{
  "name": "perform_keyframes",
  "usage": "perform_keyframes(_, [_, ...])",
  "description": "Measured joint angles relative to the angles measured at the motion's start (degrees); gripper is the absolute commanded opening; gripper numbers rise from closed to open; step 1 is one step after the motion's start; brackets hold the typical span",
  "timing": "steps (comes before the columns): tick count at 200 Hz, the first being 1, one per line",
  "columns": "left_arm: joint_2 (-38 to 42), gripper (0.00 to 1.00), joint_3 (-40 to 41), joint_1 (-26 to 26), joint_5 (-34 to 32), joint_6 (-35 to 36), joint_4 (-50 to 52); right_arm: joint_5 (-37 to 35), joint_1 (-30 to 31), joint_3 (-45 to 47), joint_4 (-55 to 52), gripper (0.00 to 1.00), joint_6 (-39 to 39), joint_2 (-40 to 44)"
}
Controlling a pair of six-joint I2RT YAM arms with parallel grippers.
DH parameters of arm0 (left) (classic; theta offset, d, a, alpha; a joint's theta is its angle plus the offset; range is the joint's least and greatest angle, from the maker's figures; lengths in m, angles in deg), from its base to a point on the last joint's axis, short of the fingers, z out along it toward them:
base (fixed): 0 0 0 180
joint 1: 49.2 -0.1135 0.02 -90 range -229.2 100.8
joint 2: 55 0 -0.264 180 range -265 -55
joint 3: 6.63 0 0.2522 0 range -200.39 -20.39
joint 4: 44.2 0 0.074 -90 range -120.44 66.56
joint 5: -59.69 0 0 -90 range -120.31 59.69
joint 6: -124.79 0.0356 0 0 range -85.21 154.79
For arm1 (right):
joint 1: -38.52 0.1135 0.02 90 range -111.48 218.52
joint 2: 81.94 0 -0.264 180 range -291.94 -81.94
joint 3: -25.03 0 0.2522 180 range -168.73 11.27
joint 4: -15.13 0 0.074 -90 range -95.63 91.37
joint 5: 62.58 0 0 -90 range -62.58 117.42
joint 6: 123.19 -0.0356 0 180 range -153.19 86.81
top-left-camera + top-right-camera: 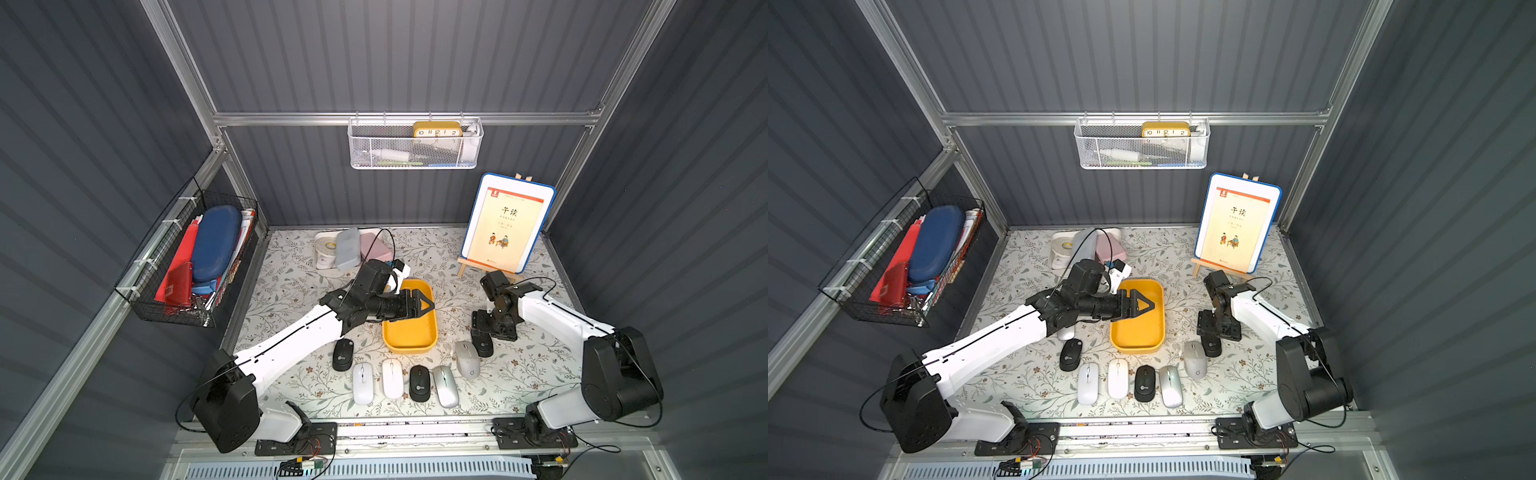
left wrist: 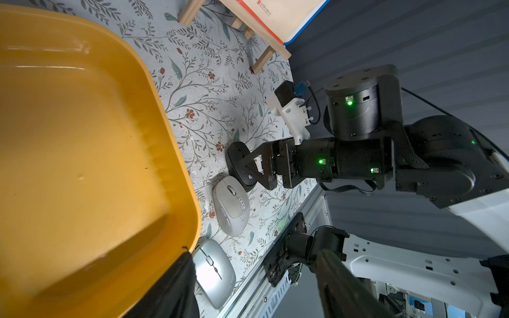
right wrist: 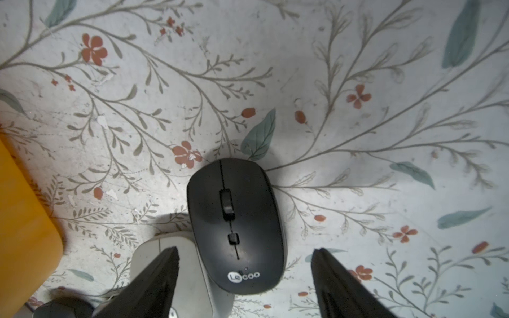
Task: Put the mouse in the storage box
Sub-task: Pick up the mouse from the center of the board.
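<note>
The yellow storage box [image 1: 409,332] [image 1: 1138,332] [image 2: 82,151] lies empty mid-table. My left gripper [image 1: 426,305] [image 1: 1145,306] [image 2: 254,253] hovers over it, open and holding nothing. To the box's right, my right gripper [image 1: 482,338] [image 1: 1211,340] [image 3: 244,251] points down, open. Its fingers [image 3: 154,280] straddle a black mouse [image 3: 237,225] [image 2: 237,162] without touching it. A grey mouse [image 1: 467,359] [image 3: 190,264] lies against that black one. Several more mice form a row near the front: black [image 1: 343,354], white [image 1: 363,383], white [image 1: 392,378], black [image 1: 419,383], silver [image 1: 445,386] [image 2: 213,272].
A white tray [image 1: 322,266] with tape and cases sits at the back left. A book on a wooden easel [image 1: 505,224] stands at the back right. A white mesh basket [image 1: 415,145] hangs on the back wall, a black wire basket [image 1: 191,257] on the left wall.
</note>
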Motion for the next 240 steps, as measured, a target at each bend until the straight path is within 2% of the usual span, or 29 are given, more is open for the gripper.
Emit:
perform_keyframes(79, [-0.8, 0.74, 0.0, 0.0, 0.5, 0.0, -1.5, -0.4, 1.5, 0.3, -0.3, 0.80, -2.3, -3.9])
perform_keyframes(112, [0.0, 0.74, 0.0, 0.0, 0.5, 0.0, -1.8, -1.2, 1.4, -0.2, -0.4, 0.75, -3.1, -6.4])
perform_keyframes(134, [1.2, 0.75, 0.0, 0.0, 0.3, 0.0, -1.8, -1.9, 1.4, -0.3, -0.3, 0.65, -3.2, -8.0])
perform_keyframes(162, [2.4, 0.75, 0.0, 0.0, 0.1, 0.0, -1.8, -2.1, 1.4, -0.3, -0.4, 0.60, -3.5, -8.2])
perform_keyframes(191, [2.4, 0.75, 0.0, 0.0, 0.1, 0.0, -1.8, -2.4, 1.4, -1.4, -0.4, 0.61, -3.5, -8.8])
perform_keyframes(240, [1.2, 0.75, 0.0, 0.0, 0.1, 0.0, -2.0, -3.3, 1.2, -8.2, 1.8, 0.75, -2.3, -14.3])
